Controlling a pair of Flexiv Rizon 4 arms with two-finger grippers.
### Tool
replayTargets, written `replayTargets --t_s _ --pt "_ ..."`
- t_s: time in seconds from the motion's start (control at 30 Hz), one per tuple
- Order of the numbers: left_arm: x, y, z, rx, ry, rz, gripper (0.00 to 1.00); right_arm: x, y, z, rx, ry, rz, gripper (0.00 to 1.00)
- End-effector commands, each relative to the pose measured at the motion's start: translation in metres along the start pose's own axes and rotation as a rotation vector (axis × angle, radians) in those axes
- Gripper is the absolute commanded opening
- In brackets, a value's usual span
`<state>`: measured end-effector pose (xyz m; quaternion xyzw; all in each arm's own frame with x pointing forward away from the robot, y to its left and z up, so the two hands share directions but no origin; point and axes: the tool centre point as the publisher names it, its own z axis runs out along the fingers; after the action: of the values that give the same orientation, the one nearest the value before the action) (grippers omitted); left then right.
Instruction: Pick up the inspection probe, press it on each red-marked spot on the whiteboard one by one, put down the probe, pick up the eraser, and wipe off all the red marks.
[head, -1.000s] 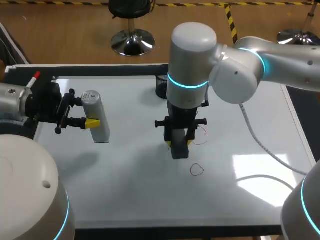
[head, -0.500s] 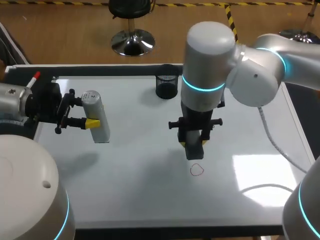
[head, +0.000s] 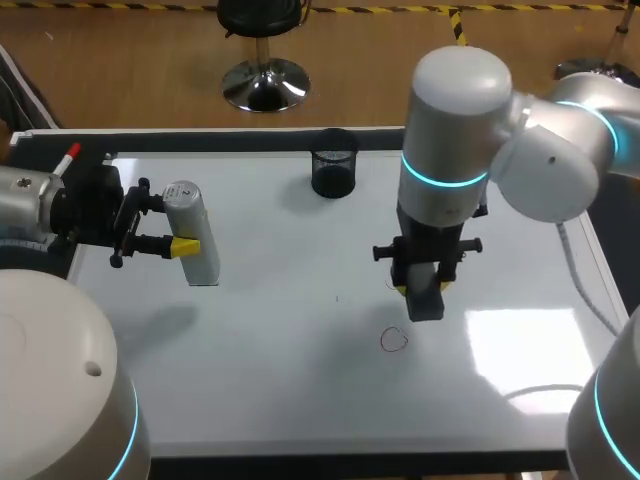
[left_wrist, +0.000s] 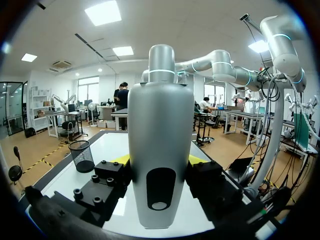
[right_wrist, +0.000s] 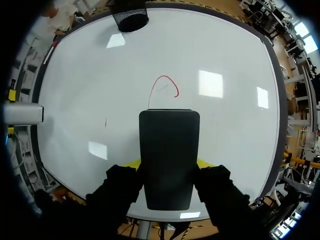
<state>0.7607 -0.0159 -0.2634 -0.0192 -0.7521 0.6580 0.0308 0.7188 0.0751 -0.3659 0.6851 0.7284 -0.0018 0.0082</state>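
The step in hand appeared to be the wiping. The right arm (head: 455, 130) had the eraser (head: 425, 300) over the whiteboard (head: 250, 350), just beside the red mark (head: 394, 340). In the right wrist view the front edge of the eraser (right_wrist: 169, 157) met the near end of this red loop (right_wrist: 165, 86), and most of the loop lay ahead of it. To do it well, I think the eraser should lie flat on the surface with even pressure and pass forward over the whole loop, then come back once, so that no thin red line is left at the sides. Whether the eraser already touched the board could not be told. The right jaws were quite far apart but clamped on the eraser, one finger on each long side. The left arm (head: 60, 205) held the probe (head: 192, 235) at the left part of the surface, well apart from the mark. Its jaws were clamped on the two sides of the grey probe body (left_wrist: 160, 160). It should not disturb the wiping there.
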Motion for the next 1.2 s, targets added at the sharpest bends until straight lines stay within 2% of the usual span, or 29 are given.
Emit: replayTargets --t_s 0.03,0.57,0.77,1.2 --pt "0.0 0.0 -0.001 0.002 0.0 0.002 0.0 -0.021 -0.004 -0.004 -0.012 0.013 0.004 0.0" --pt "0.0 0.0 -0.001 0.002 0.0 0.002 0.0 -0.079 -0.01 -0.011 -0.021 0.003 0.061 0.0" --pt "0.0 0.0 -0.001 0.002 0.0 0.002 0.0 -0.094 -0.015 -0.01 -0.018 0.008 0.069 0.0" --pt "0.0 0.0 -0.001 0.002 0.0 0.002 0.0 -0.098 -0.016 -0.011 -0.003 0.019 0.05 0.0"
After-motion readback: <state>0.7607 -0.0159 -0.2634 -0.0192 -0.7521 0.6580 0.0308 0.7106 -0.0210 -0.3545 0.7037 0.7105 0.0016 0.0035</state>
